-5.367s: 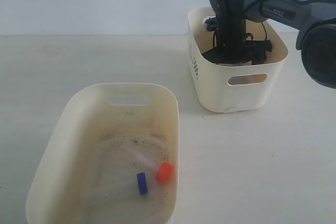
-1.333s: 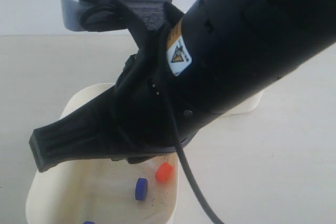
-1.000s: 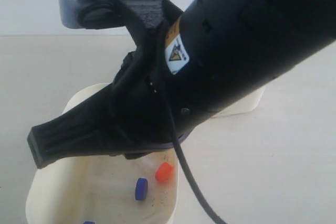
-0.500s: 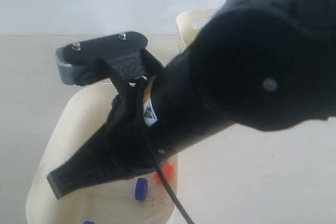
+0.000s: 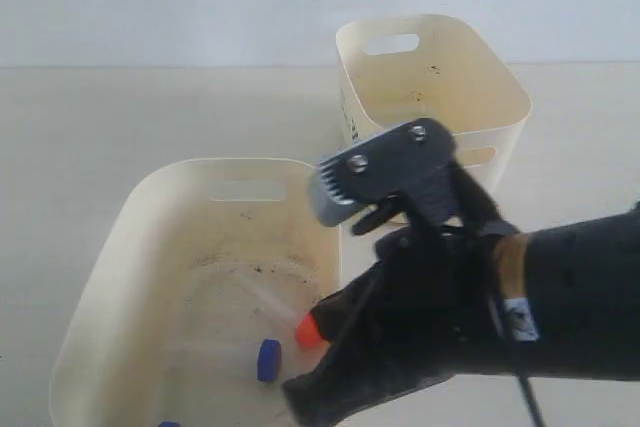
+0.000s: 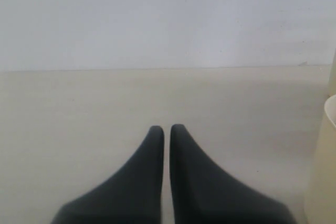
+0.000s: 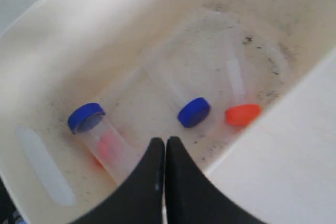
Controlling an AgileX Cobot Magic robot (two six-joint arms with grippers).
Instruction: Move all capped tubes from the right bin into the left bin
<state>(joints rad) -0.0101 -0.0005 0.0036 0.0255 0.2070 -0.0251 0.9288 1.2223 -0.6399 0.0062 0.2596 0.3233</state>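
The left bin [image 5: 140,237], its floor dirt-speckled, holds three capped tubes. In the right wrist view they show as one blue-capped tube [image 7: 100,135], a second blue cap [image 7: 193,112] and the orange cap [image 7: 243,114]. The exterior view shows the orange cap [image 5: 308,328], a blue cap [image 5: 268,360] and another blue cap [image 5: 168,424] at the frame's bottom edge. My right gripper [image 7: 165,141] is shut and empty above the left bin's right wall, and its fingers [image 5: 300,402] point down at the bin's right side. The right bin [image 5: 500,87] shows no tube inside. My left gripper [image 6: 166,128] is shut and empty over bare table.
My right arm [image 5: 560,317] fills the lower right of the exterior view and hides part of the right bin's front. A cream bin edge [image 6: 328,145] shows beside my left gripper. The table [image 5: 100,117] is pale and a white wall stands behind it.
My right arm has swung out of the camera's foreground, down to the lower right, uncovering the right bin. The left bin now holds a third tube that was not there 5.4 s ago.
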